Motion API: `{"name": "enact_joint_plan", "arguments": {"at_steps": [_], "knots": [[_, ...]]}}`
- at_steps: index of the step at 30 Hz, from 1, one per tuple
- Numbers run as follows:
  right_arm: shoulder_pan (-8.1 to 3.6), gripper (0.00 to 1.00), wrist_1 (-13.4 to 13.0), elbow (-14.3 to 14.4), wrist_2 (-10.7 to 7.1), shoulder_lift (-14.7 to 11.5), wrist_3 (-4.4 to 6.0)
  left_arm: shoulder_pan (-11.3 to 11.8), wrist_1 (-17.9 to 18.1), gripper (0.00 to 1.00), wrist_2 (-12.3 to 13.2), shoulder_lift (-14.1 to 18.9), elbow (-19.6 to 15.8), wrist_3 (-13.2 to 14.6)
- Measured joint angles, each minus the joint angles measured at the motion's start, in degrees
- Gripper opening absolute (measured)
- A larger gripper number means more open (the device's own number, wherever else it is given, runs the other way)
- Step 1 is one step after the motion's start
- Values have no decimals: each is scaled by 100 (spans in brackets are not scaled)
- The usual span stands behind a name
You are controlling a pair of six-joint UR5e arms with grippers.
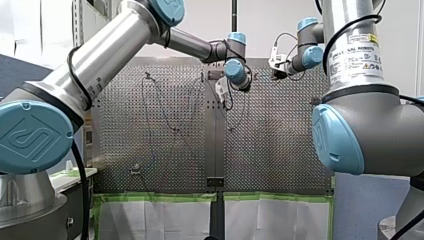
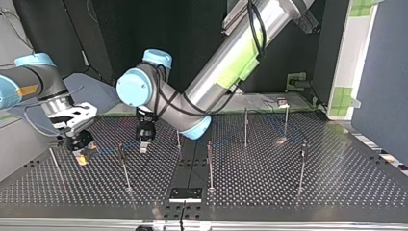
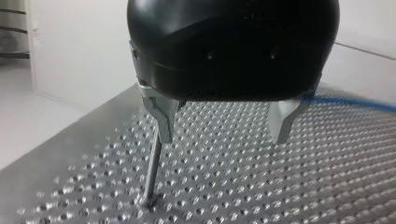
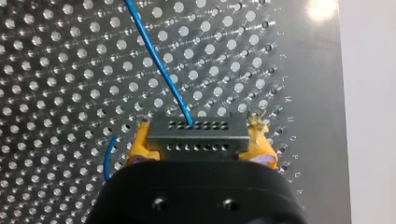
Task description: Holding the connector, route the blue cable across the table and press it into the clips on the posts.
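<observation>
In the right wrist view my right gripper (image 4: 198,151) is shut with its yellow pads (image 4: 140,144) on the ends of a grey connector (image 4: 197,135). The blue cable (image 4: 159,60) leaves the connector's face and runs away over the perforated table (image 4: 56,70). At the top view's left the same gripper (image 2: 81,155) hangs just above the table. My left gripper (image 3: 222,133) is open with nothing between its metal fingers (image 3: 161,121); a thin post (image 3: 152,177) stands under one finger and the cable (image 3: 355,102) passes beside the other. In the top view it (image 2: 144,147) hovers between two posts (image 2: 124,166).
Several thin posts stand across the table, among them ones at mid-table (image 2: 210,166), further back (image 2: 246,127) and at the top view's right (image 2: 302,166). A black bracket (image 2: 185,194) sits at the table's near edge in the top view. The cable (image 2: 231,142) threads between the posts.
</observation>
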Motion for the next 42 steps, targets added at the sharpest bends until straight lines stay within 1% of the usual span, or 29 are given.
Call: {"name": "enact_joint_plan", "arguments": {"at_steps": [2, 4, 10, 13, 22, 25, 31, 38, 42], "knots": [[12, 0, 4, 0, 0, 0, -2, -44, -49, 100, 9, 111, -106, 28], [21, 0, 6, 0, 0, 0, -3, -78, -24, 100, 34, 210, -206, 58], [50, 0, 8, 2, 0, 0, -3, -193, 228, 100, 47, 552, -548, 223], [63, 0, 9, 3, 0, 0, -3, -217, 397, 100, -49, 731, -727, 280], [107, 0, 10, 8, 0, 5, 1, -146, 898, 100, -500, 1236, -1231, 310], [122, 0, 10, 10, 0, 6, 1, -138, 1055, 100, -579, 1394, -1388, 243], [150, 0, 16, 20, 0, 7, 1, -123, 1391, 100, -661, 1730, -1724, -58], [156, 0, 12, 26, 0, 8, -3, -95, 1799, 100, -998, 2137, -2133, -299], [161, 0, 16, 27, 0, 10, -5, -98, 1970, 100, -1102, 2241, -2304, -428]]}}
